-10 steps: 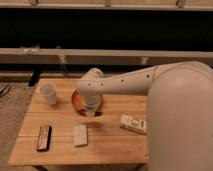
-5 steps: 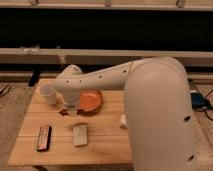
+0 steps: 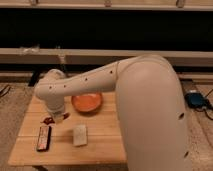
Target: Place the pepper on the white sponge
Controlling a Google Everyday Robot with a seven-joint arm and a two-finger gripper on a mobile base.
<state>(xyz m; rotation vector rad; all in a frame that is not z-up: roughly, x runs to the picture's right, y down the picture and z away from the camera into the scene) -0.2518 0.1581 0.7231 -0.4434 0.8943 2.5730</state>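
Observation:
The pepper [image 3: 48,120] shows as a small dark red shape held above the wooden table [image 3: 100,145], on both sides of my gripper's tip. My gripper [image 3: 58,117] hangs well above the table's left part; it holds the pepper. The white sponge [image 3: 80,135] lies flat on the table a short way to the right of and nearer than the gripper, apart from it and with nothing on it.
A dark remote-like bar [image 3: 44,137] lies left of the sponge, just below the pepper in the picture. An orange bowl [image 3: 87,102] sits behind the sponge, right of the gripper. My large white arm [image 3: 150,110] covers the table's right side.
My arm has swung left from over the orange bowl to the table's left part, and the gripper holds the pepper well above the table. The arm now hides the white cup.

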